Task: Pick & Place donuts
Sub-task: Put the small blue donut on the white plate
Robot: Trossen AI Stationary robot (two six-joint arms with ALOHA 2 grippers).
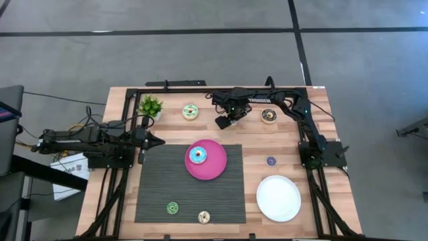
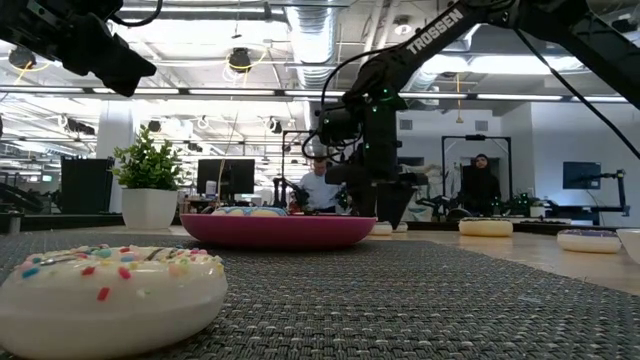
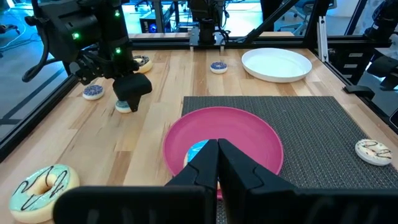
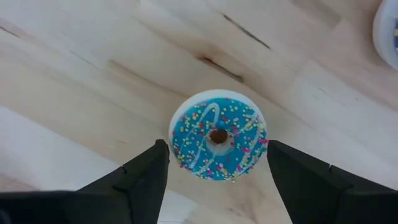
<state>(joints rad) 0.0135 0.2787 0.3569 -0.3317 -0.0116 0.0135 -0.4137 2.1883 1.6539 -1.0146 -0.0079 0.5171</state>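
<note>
Hovering over the far middle of the wooden table [image 1: 281,144], the right gripper [image 4: 214,180] — fingers spread wide, holding nothing — framing a blue sprinkled donut [image 4: 217,135] lying flat on the wood directly beneath, centred in the gap with a finger [image 4: 140,177] flanking each side, not touching. Being a round ring, offering no long axis to line up with — a straight descent and a squeeze looking like enough. Sitting far nearer this arm than the other. Waiting at the left edge, the left gripper [image 3: 214,165], fingers pressed together and empty, pointing toward the pink plate [image 3: 249,127] carrying another blue donut [image 1: 198,155].
</note>
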